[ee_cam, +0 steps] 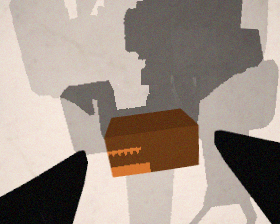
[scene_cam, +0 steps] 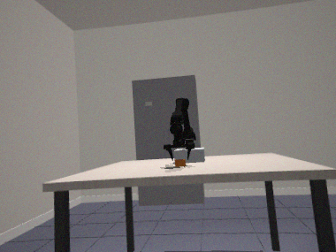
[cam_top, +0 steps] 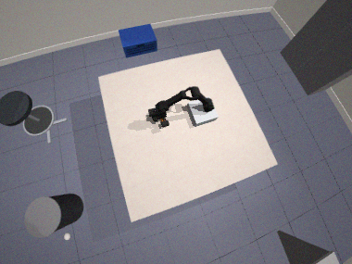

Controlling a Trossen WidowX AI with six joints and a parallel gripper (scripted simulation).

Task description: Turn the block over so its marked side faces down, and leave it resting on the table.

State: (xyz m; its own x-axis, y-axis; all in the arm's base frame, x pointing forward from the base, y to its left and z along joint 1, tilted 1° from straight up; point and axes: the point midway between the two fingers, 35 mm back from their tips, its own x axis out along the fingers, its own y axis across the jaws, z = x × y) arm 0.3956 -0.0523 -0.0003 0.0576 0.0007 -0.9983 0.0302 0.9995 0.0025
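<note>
The block (cam_top: 161,119) (scene_cam: 180,163) (ee_cam: 152,150) is a small orange box, resting on the pale table (cam_top: 185,168) (scene_cam: 110,171). In the wrist view most of it is in shadow and looks brown, with bright orange patches at its lower left. Two of its faces show there. No mark can be made out with certainty on them. My gripper (scene_cam: 180,159) (ee_cam: 151,147) is open and empty. Its black fingertips stand apart to the left and right of the block in the wrist view, without touching it. In the exterior view they hang just above and beside it.
A white box-shaped base (cam_top: 204,118) (scene_cam: 196,155) stands under the arm's shoulder, behind the block in the exterior view. The arm's shadows fall around the block. A blue box (cam_top: 138,40), a dark stool and a grey cylinder (cam_top: 43,217) stand on the floor away from the table.
</note>
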